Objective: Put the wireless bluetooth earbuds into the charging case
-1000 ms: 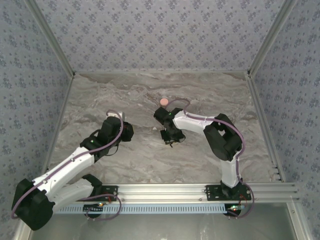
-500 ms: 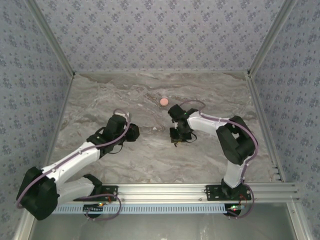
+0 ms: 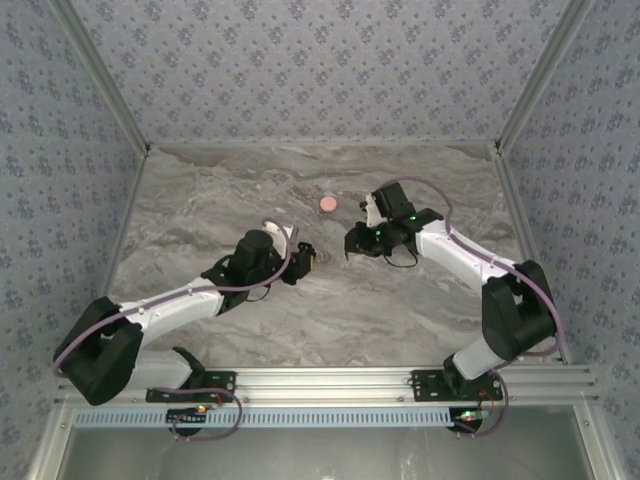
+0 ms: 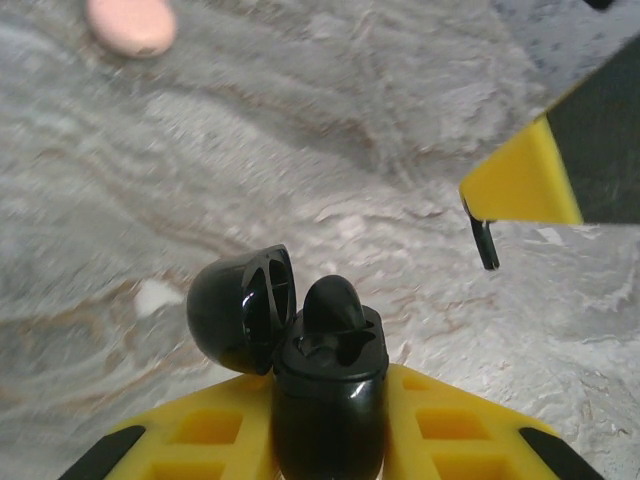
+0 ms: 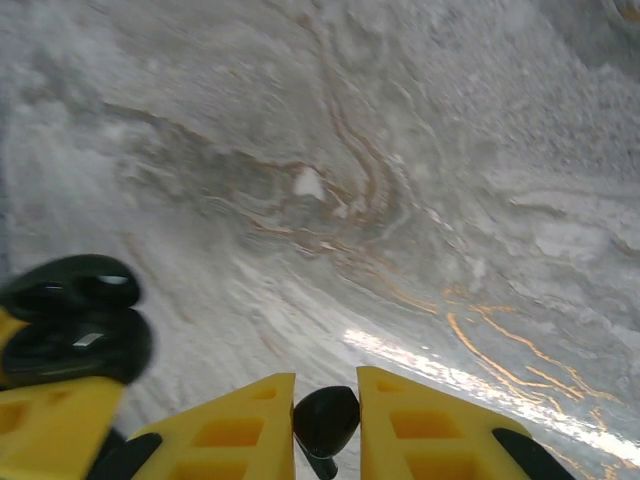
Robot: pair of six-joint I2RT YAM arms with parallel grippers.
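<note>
From above, the left tool [image 3: 303, 258] and right tool [image 3: 352, 243] are seen close together over the table [image 3: 200, 190]. A pink disc [image 3: 328, 203] lies beyond both.

At the left wrist, the tool holds the charging case [image 4: 328, 400]. Its lid [image 4: 243, 305] is swung open to the tool's left, and a black earbud [image 4: 335, 300] stands in it. Ahead and to the right, a second black earbud [image 4: 485, 240] hangs from the other tool.

At the right wrist, that second black earbud is pinched between the tool's fingers [image 5: 240, 425], with the case to the left.
</note>
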